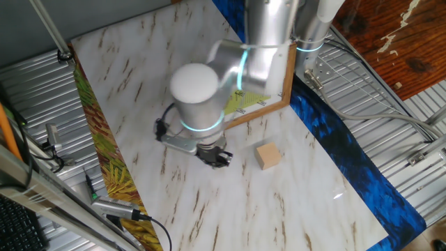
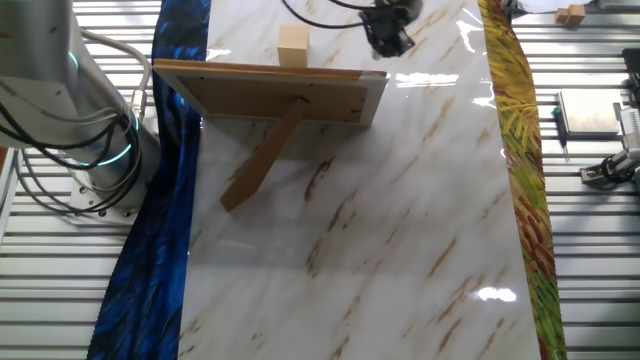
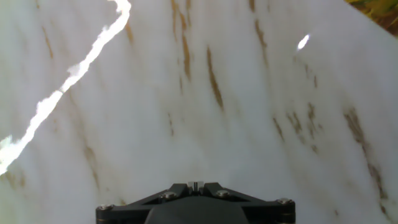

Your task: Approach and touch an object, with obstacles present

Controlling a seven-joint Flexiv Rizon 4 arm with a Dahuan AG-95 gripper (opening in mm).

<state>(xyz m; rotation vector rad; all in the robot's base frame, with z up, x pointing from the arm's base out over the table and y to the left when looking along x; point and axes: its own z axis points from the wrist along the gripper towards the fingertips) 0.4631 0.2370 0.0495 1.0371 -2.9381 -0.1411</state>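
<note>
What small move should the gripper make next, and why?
Probably a short sideways slide toward the wooden cube. The gripper hangs low over the table beside it with a bare gap between. The framed picture stands behind both, so the path looks clear; the hand view shows only marble.

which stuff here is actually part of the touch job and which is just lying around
Part of the job:
- small wooden cube, the thing to touch
- framed picture, the obstacle
- gripper

Just lying about:
- tan block off the table
- grey flat device beside the table
</note>
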